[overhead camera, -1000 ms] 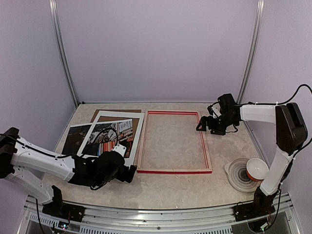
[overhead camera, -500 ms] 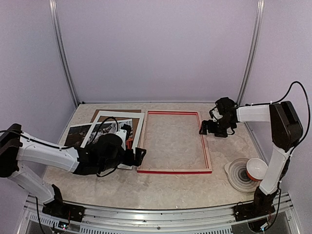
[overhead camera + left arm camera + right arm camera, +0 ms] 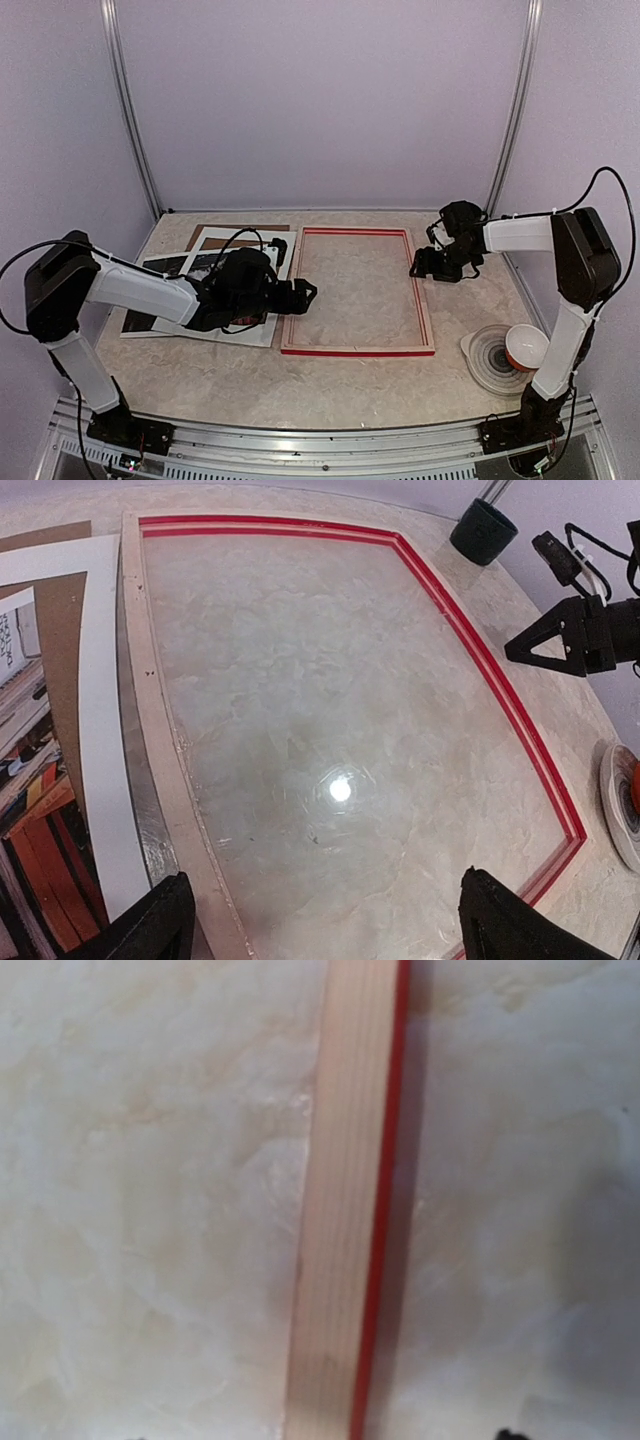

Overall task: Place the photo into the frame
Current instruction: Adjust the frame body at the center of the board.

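Observation:
The frame point(image 3: 358, 350) lies flat mid-table with its pale wood back up and its red edges showing; it fills the left wrist view point(image 3: 160, 740). The photo point(image 3: 160, 264) lies to its left under the white mat point(image 3: 282, 262); its book colours show at the left wrist view's edge point(image 3: 25, 810). My left gripper point(image 3: 303, 292) is open and empty, low over the frame's left rail, with its fingers spread wide point(image 3: 322, 880). My right gripper point(image 3: 418, 268) hovers at the frame's right rail point(image 3: 340, 1210) and holds nothing; only a dark tip shows in its own view.
A brown backing board point(image 3: 240, 230) lies under the mat at the back left. A red-and-white bowl on stacked plates point(image 3: 515, 350) stands at the front right. A black cup stands behind the frame's far right corner.
My left arm has swung right and away from me, from in front of the mat to the frame's left rail. My right gripper has shifted slightly along the right rail.

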Action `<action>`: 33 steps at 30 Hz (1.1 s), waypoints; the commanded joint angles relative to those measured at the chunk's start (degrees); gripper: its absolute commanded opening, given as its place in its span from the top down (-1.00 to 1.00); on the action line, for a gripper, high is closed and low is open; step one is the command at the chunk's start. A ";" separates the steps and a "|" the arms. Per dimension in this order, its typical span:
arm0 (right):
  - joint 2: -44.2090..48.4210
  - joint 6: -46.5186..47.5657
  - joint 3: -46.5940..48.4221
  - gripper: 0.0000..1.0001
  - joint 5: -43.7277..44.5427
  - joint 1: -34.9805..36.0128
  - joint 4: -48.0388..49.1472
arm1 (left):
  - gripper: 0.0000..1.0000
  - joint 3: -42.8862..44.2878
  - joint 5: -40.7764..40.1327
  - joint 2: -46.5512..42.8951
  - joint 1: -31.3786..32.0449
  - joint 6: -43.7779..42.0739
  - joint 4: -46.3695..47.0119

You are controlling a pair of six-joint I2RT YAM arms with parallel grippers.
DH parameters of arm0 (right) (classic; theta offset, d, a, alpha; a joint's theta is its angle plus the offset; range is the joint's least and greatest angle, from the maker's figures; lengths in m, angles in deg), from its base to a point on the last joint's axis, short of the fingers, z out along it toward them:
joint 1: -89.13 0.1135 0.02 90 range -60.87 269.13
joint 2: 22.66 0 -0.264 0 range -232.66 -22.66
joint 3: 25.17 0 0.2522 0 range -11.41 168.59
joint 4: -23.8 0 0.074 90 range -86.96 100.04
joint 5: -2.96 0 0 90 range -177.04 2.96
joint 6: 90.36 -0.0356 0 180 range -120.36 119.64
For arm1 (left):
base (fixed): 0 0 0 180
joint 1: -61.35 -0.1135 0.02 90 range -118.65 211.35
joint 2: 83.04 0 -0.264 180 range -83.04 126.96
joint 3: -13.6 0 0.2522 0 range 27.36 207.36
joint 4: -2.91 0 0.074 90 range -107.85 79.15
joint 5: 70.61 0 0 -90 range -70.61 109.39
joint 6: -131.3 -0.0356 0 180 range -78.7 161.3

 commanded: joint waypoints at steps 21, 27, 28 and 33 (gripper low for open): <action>-3.96 -0.26 -1.27 -0.24 0.06 0.98 2.05 | -0.70 4.41 3.41 9.95 -2.77 3.79 2.11; -3.50 0.39 -1.91 -0.21 0.90 0.77 1.75 | -0.69 3.85 5.28 10.63 -2.74 4.32 3.27; -3.57 0.53 -2.01 -0.18 1.10 0.66 1.69 | -0.68 3.89 5.47 10.73 -2.66 4.31 3.17; -4.08 0.91 -2.59 -0.02 1.54 -0.43 1.32 | -0.67 2.97 6.47 11.29 -2.49 5.22 4.41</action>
